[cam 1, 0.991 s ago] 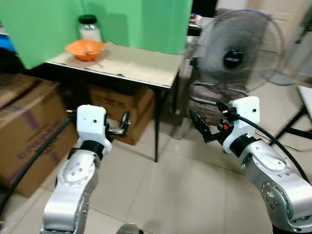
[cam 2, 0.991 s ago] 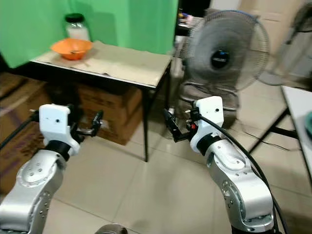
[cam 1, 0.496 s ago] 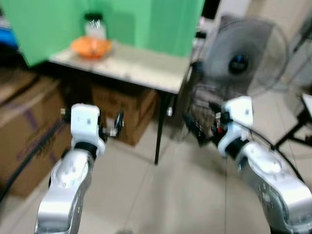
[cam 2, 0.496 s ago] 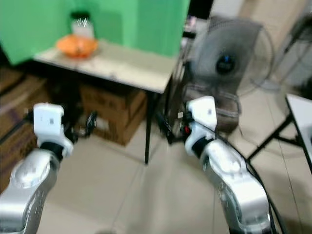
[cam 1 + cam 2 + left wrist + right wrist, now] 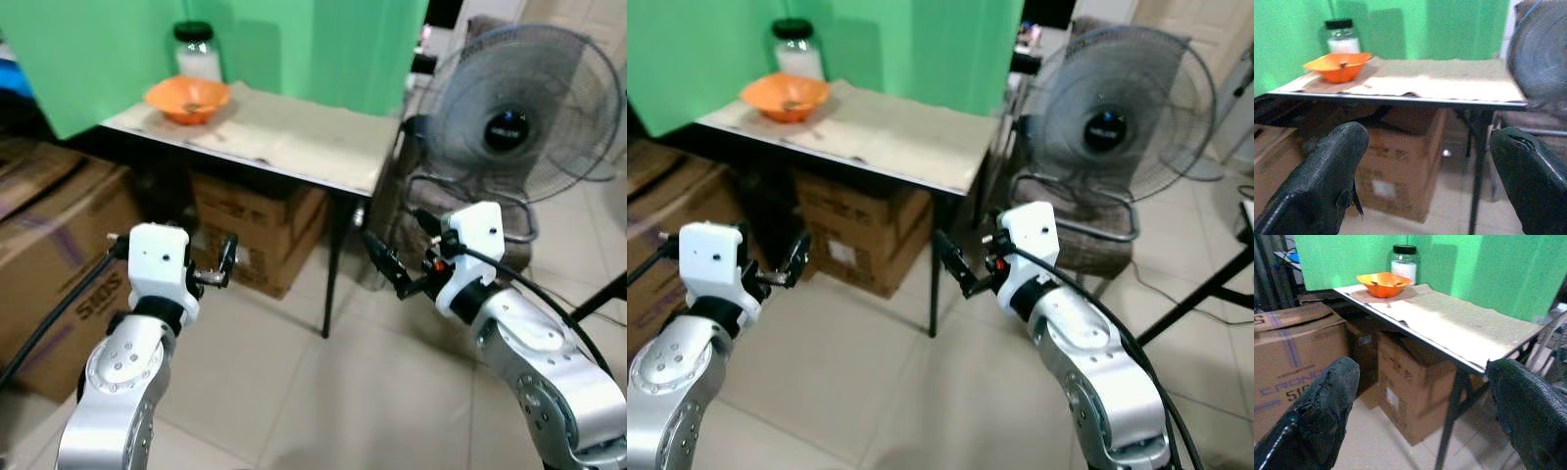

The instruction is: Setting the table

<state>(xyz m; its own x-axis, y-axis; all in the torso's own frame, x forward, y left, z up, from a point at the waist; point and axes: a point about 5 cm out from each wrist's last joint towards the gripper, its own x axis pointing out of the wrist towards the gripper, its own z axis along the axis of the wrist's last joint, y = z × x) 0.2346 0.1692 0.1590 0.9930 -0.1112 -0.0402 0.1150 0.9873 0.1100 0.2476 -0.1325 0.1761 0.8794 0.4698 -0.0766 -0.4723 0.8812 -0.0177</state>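
Note:
An orange bowl sits at the far left end of a small table covered with a beige cloth, before a green backdrop. A glass jar with a black lid stands just behind the bowl. My left gripper is held up in front of the table, higher than its top and well short of it, open and empty. My right gripper hangs near the table's right front leg, open and empty too. Through the left wrist view the bowl and jar lie ahead and to the left.
Cardboard boxes are stacked under the table and another large box stands at the left. A standing fan rests on a chair to the right of the table. Tiled floor lies open in front.
The view has shifted: the table and fan now sit further right and a little nearer in the picture. Both grippers stay held out in front, open as before.

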